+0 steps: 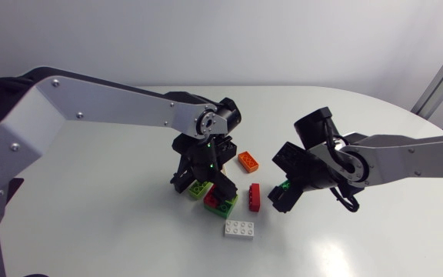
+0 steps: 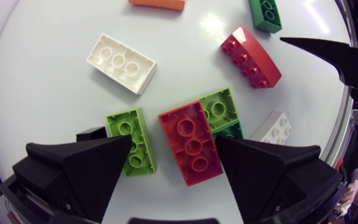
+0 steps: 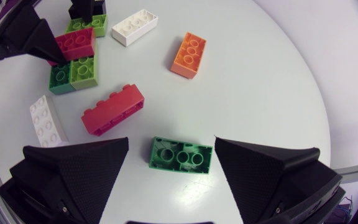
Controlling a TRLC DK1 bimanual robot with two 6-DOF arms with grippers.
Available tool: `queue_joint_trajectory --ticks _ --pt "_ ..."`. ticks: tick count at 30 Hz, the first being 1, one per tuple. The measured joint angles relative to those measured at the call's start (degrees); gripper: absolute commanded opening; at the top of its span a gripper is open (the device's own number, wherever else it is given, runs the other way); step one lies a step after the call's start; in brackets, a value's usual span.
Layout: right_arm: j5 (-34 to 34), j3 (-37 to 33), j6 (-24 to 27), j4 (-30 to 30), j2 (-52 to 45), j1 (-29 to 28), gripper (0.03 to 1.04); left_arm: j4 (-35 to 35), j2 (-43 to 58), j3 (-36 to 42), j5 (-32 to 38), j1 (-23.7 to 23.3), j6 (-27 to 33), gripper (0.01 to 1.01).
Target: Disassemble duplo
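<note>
A red duplo brick (image 2: 190, 142) sits pressed onto green bricks (image 2: 219, 107), forming a small stack (image 1: 220, 202). My left gripper (image 2: 174, 144) hovers open right over it, fingers either side of the red brick; a lime brick (image 2: 132, 140) lies under one finger. My right gripper (image 3: 171, 142) is open above a loose dark green brick (image 3: 181, 155) lying flat on the table between its fingers. In the head view the left gripper (image 1: 204, 185) and right gripper (image 1: 283, 188) stand close together at mid-table.
Loose bricks lie around on the white table (image 1: 129, 231): an orange one (image 1: 248, 161), a red one on its side (image 1: 254, 196), a white one (image 1: 238, 228) near the front and another white one (image 3: 135, 27) beyond the stack.
</note>
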State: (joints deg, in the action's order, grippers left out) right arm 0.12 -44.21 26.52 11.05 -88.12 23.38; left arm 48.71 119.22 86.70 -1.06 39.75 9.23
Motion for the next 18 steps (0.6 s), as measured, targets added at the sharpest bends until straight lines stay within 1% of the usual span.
queue_joint_trajectory --ticks 1,2,5,6,8,10,11,14,18 --pt "0.15 -0.17 -0.17 0.59 0.39 0.39 1.00 0.46 0.04 0.00 0.02 0.00 -0.24 0.884" --pt "0.17 -0.26 -0.20 0.76 0.70 0.70 1.00 0.77 0.07 0.00 0.00 0.00 -0.48 0.838" --pt "0.37 -0.59 -0.48 1.18 1.31 1.44 1.00 1.05 0.07 0.31 0.00 0.07 -1.44 0.648" --pt "0.37 -0.70 -0.66 1.20 1.40 1.60 1.00 1.07 0.07 0.46 0.00 0.07 -1.64 0.643" --pt "0.37 -0.70 -1.07 1.31 1.44 2.01 1.00 1.07 0.07 0.94 0.00 0.07 -1.64 0.602" --pt "0.57 -0.70 -1.31 1.53 1.53 2.49 1.00 1.07 0.07 1.46 0.00 0.07 -1.64 0.549" --pt "0.57 -0.70 -1.49 1.64 1.68 2.60 1.00 1.07 0.07 1.66 0.02 0.07 -1.64 0.500" --pt "0.57 -0.68 -1.68 1.99 2.62 3.04 1.00 1.01 0.07 1.77 0.00 0.07 -1.62 0.420" --pt "0.59 -0.68 -1.68 2.29 4.20 3.58 1.00 -0.50 0.07 1.66 -0.90 0.07 -1.16 0.367"
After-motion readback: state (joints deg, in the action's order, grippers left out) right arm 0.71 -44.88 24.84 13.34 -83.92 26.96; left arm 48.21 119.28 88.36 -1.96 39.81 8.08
